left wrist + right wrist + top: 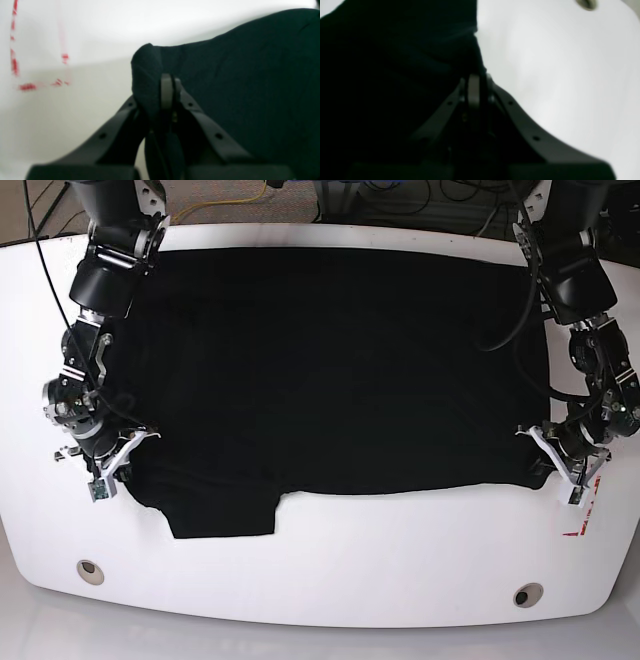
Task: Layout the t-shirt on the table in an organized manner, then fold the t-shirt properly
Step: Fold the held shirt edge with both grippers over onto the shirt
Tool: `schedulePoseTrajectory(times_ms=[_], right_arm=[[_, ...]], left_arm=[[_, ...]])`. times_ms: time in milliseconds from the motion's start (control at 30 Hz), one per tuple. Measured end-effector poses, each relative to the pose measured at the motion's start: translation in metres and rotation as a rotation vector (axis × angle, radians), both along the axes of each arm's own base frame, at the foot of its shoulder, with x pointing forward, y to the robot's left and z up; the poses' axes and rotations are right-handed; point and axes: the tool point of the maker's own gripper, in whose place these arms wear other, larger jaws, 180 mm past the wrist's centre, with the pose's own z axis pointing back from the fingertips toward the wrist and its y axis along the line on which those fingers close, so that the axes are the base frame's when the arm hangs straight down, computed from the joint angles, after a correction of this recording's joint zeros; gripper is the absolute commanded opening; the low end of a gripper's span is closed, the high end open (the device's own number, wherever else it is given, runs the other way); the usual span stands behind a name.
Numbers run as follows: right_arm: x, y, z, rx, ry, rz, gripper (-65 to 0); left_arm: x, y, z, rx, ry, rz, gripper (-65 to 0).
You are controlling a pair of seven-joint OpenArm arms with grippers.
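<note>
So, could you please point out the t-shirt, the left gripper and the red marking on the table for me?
t-shirt (330, 370): base view, middle of the spread black cloth.
left gripper (167, 86): left wrist view, fingertips pinching the shirt's edge.
red marking (27, 86): left wrist view, its lower line on the white table.
</note>
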Motion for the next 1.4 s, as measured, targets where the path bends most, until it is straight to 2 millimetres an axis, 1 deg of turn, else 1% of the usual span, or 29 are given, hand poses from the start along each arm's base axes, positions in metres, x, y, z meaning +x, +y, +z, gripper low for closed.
schedulePoseTrajectory(times_ms=[100,300,400,533,667,767,833,1000,1100,1400], right_arm=[[-0.009,-0.006,0.005,-0.035,0.009,-0.010,-65.0],[-0.027,-0.005,0.008,-0.079,0.031,0.026,-65.0],[-0.038,-0.011,0.010,-0.087,0.028,0.008,-65.0],[-0.053,-0.019,0.007,-0.104,0.059,-0.016,-65.0],[-0.067,-0.025,0.008,-0.115,0.075,-0.037,-65.0],[-0.075,-0.028,0.011,-0.133,0.080,-0.042,-65.0],[-0.079,-0.030,0.012,-0.143,0.085,-0.048,-65.0],[-0.092,-0.035,0.017,-0.162,0.088,-0.065,-64.8],[-0.100,-0.035,0.018,-0.180,0.090,-0.069,-64.8],[-0.129,-0.023,0.020,-0.234,0.103,-0.038,-64.7]], left_arm=[[-0.004,0.000,-0.001,0.009,-0.003,-0.011,-65.0],[-0.017,0.000,-0.016,0.014,0.039,-0.010,-65.0],[-0.022,0.001,-0.021,0.015,0.057,-0.009,-65.0],[-0.029,0.003,-0.027,0.029,0.096,-0.010,-65.0],[-0.033,0.005,-0.021,0.054,0.088,-0.008,-65.0],[-0.039,0.012,-0.013,0.072,0.073,0.006,-65.0],[-0.046,0.016,-0.013,0.098,0.091,0.011,-65.0],[-0.055,0.014,-0.014,0.122,0.107,0.001,-65.0],[-0.058,0.011,-0.011,0.127,0.093,-0.008,-65.0],[-0.085,0.012,-0.025,0.167,0.138,-0.018,-65.0]])
